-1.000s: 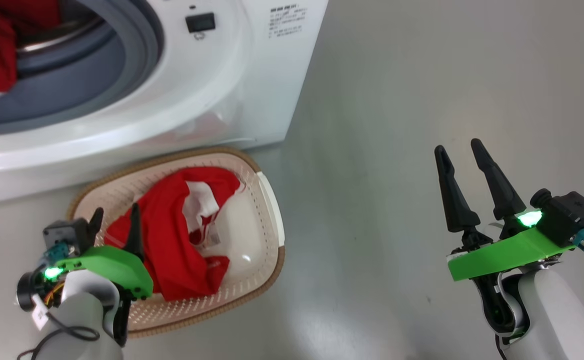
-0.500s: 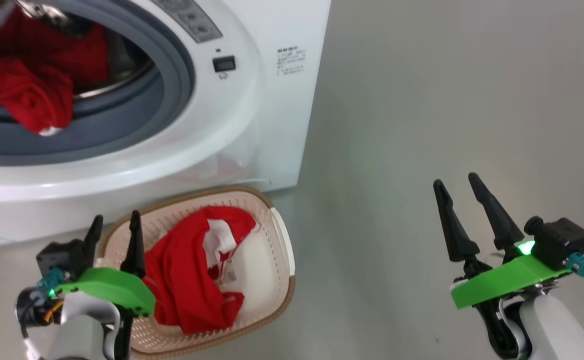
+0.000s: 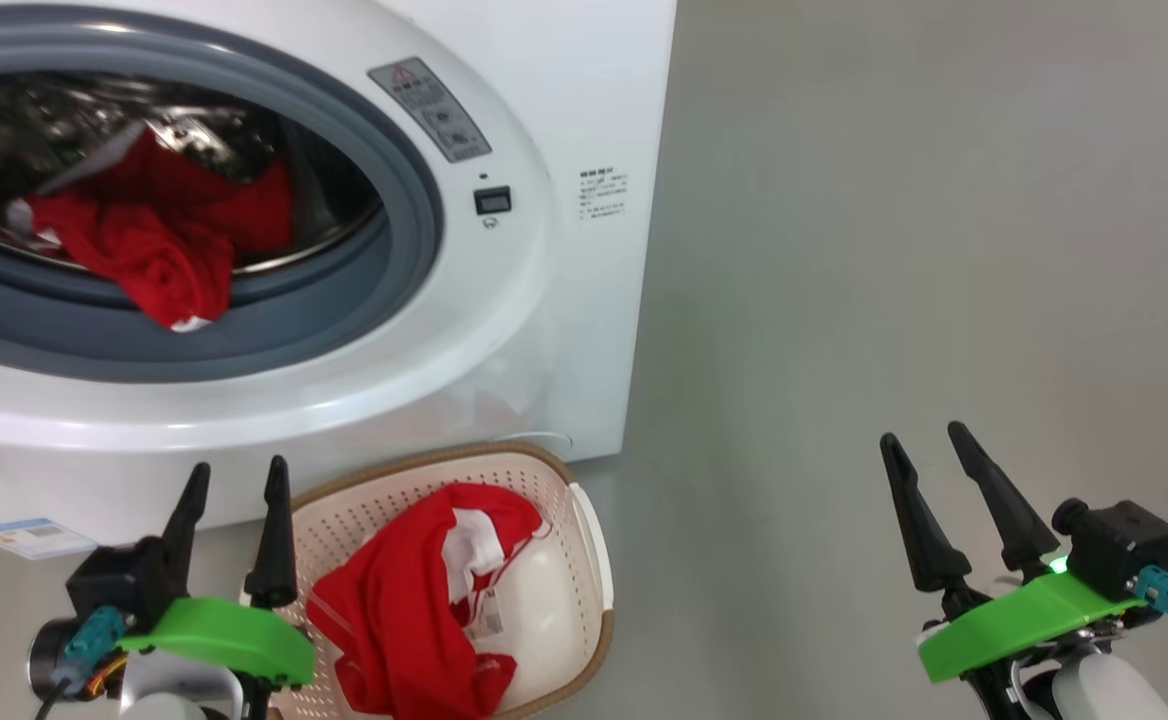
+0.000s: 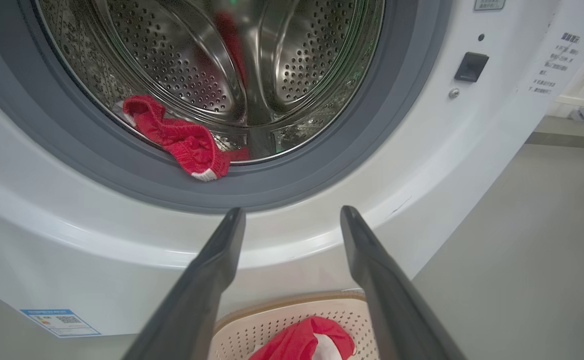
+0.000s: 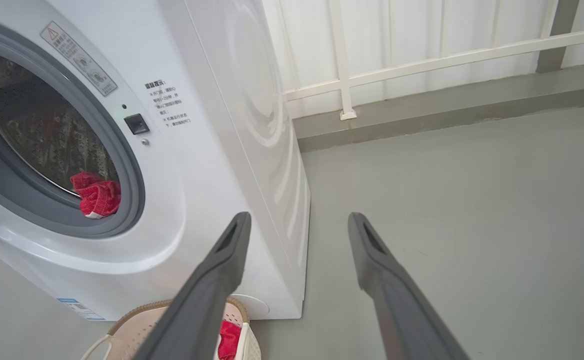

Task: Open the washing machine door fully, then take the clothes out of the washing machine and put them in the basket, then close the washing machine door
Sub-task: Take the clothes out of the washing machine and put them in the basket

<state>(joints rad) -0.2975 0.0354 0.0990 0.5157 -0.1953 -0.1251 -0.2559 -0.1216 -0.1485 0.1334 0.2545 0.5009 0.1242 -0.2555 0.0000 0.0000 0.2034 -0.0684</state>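
Observation:
The white washing machine [image 3: 544, 300] stands with its drum mouth uncovered; the washing machine door is open. One of the red clothes [image 3: 159, 255] lies in the steel drum and droops over the grey ring [image 4: 182, 140]. Another red garment with white trim [image 3: 424, 620] lies in the cream basket [image 3: 364, 520] on the floor before the machine. My left gripper [image 3: 239, 466] is open and empty at the basket's left edge, pointing at the machine's front [image 4: 293, 212]. My right gripper [image 3: 921, 434] is open and empty over bare floor to the right [image 5: 300, 217].
Grey floor [image 3: 894, 250] stretches to the right of the machine. A white railing [image 5: 422, 60] and a low kerb run along the far wall. A small black latch slot [image 3: 492, 200] and labels sit on the machine's front right of the drum.
The head camera has tilted up: more of the drum shows and the basket sits lower in the picture. Both grippers have stayed open and empty.

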